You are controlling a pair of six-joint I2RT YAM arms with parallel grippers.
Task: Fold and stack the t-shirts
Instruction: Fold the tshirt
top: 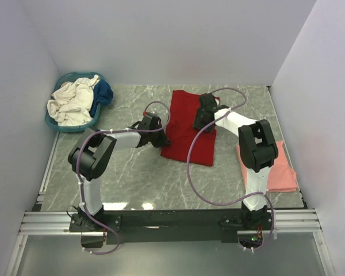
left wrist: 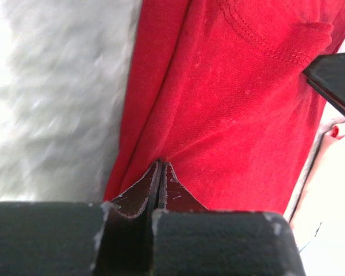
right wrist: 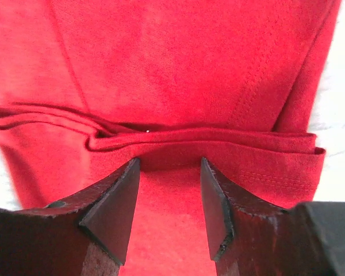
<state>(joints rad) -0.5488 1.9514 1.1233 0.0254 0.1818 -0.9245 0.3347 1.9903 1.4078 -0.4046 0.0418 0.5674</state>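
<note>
Shirt: red t-shirt (top: 187, 126), between the two grippers, long axis crosswise to them.
Left gripper (left wrist: 161, 167): pressed together, pinching the shirt's edge at its tips.
Right gripper (right wrist: 169, 168): spread, folded hem just ahead of its tips.

Red shirt (top: 181, 123) lies folded, central — pink shirt (top: 284, 169) folded at right.

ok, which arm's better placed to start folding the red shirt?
Probably left. Left fingers are shut on the edge of the red shirt; right fingers stand open just short of a fold, holding nothing.
</note>
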